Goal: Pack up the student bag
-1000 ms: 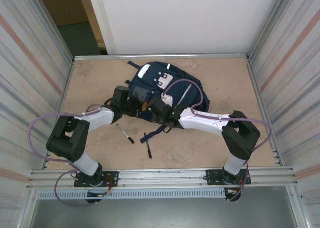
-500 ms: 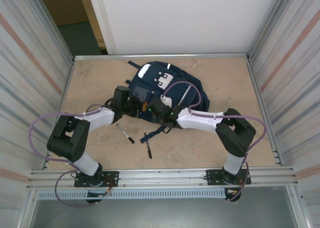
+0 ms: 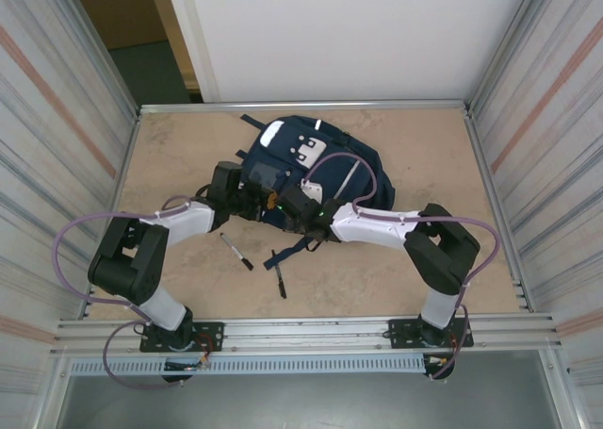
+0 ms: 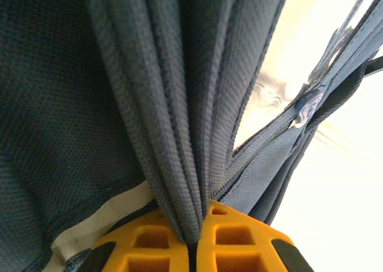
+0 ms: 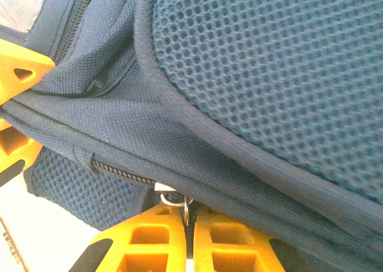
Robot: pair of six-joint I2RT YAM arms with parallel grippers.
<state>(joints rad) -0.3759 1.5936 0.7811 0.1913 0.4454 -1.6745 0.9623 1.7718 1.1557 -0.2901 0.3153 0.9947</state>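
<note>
The student bag [image 3: 316,156], navy blue with white patches, lies at the back middle of the table. Both grippers work at its near left edge. My left gripper [image 3: 251,201] is shut on a bunched fold of the bag's navy fabric [image 4: 179,134], pinched between its yellow fingers [image 4: 239,242]. My right gripper [image 3: 285,206] is shut on the small metal zipper pull [image 5: 182,205] at the end of a dark zip [image 5: 119,171], under a mesh panel [image 5: 281,63]. The left gripper's yellow fingers [image 5: 21,72] show at the left edge of the right wrist view.
A white pen with a black cap and a black pen lie on the table in front of the bag, one [image 3: 236,251] to the left and one [image 3: 280,276] nearer the middle. A dark strap [image 3: 297,247] trails from the bag toward them. Metal walls close in the table on both sides.
The right gripper has closed onto the zipper pull, and the right arm has shifted slightly left toward the bag. The left gripper has held its grip without moving.
</note>
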